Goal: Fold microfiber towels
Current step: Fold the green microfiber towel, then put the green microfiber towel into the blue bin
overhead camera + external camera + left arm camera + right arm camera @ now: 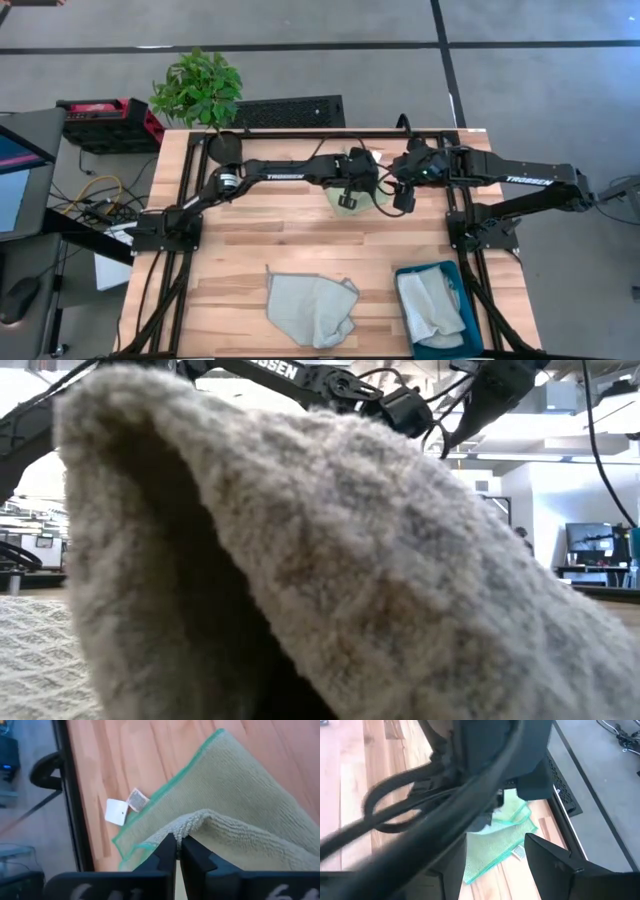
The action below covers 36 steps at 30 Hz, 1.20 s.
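Note:
A light green towel lies on the wooden table at its far middle, with a white tag at one edge. My left gripper is over it and shut on a raised part of it. My right gripper is open beside the towel's right edge, its fingers above the green cloth. A pale grey towel lies crumpled near the front edge and fills the low view. Another pale towel lies in the teal bin. My left gripper pinches a raised fold of the green towel between its two fingers, near a green-hemmed corner. The fingers come from above, slanting down. The pinched part stands up a little and the rest of the towel lies on the table, slack.
A potted plant stands on the table near its far left corner. The black frame rails run along both sides. Bare wood lies between the green towel and the front towels.

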Tool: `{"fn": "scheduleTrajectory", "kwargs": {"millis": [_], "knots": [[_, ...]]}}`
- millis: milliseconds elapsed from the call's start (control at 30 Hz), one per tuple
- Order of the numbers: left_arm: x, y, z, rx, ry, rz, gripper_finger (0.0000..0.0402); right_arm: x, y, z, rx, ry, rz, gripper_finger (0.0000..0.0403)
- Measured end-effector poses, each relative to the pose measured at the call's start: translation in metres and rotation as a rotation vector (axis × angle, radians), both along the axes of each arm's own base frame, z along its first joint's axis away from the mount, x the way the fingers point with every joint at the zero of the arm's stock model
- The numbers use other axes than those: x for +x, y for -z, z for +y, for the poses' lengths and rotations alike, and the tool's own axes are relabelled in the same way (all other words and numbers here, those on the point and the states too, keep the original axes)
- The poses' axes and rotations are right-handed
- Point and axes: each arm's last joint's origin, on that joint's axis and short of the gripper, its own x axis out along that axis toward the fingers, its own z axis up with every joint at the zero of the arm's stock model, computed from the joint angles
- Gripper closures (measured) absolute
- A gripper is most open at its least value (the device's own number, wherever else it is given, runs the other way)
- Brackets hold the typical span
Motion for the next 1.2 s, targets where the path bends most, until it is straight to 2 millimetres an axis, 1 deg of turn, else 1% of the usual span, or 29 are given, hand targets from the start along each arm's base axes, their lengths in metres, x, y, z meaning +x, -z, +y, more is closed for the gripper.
{"fn": "scheduleTrajectory", "kwargs": {"millis": [133,267,433,567,667,733,867,967,1033,1100,1200], "knots": [[0.002,-0.001,-0.005,0.028,0.021,0.002,0.0373,0.000,0.000,0.000,0.001,-0.001,0.002,0.0180],[0.003,-0.002,-0.009,0.083,-0.008,-0.004,0.0330,0.000,0.000,0.000,0.001,0.000,0.002,0.0180],[0.004,-0.002,-0.015,0.098,-0.018,-0.004,0.0280,0.000,0.000,0.000,0.001,-0.001,0.003,0.0180],[0.001,-0.005,-0.021,0.130,-0.094,0.006,0.0264,-0.001,0.001,0.000,0.004,-0.004,0.012,0.0180],[-0.009,-0.010,-0.025,0.101,-0.123,0.073,0.0263,-0.004,0.004,0.001,-0.007,-0.027,0.075,0.0180],[-0.019,-0.018,-0.028,0.036,-0.127,0.112,0.0263,-0.008,0.007,0.003,-0.001,-0.035,0.121,0.0180],[-0.043,-0.042,-0.030,-0.095,-0.166,0.189,0.0263,-0.012,0.011,0.006,0.009,-0.055,0.198,0.0180],[-0.061,-0.061,-0.032,-0.136,-0.221,0.233,0.0262,-0.013,0.015,0.010,0.024,-0.090,0.235,0.0180],[-0.073,-0.075,-0.033,-0.144,-0.252,0.246,0.0262,-0.009,0.021,0.014,0.027,-0.154,0.244,0.0180],[-0.084,-0.090,-0.036,-0.155,-0.281,0.244,0.0262,-0.007,0.031,0.018,0.023,-0.223,0.277,0.0180],[-0.102,-0.110,-0.041,-0.176,-0.329,0.243,0.0262,0.004,0.045,0.022,-0.015,-0.295,0.276,0.0180]]}}
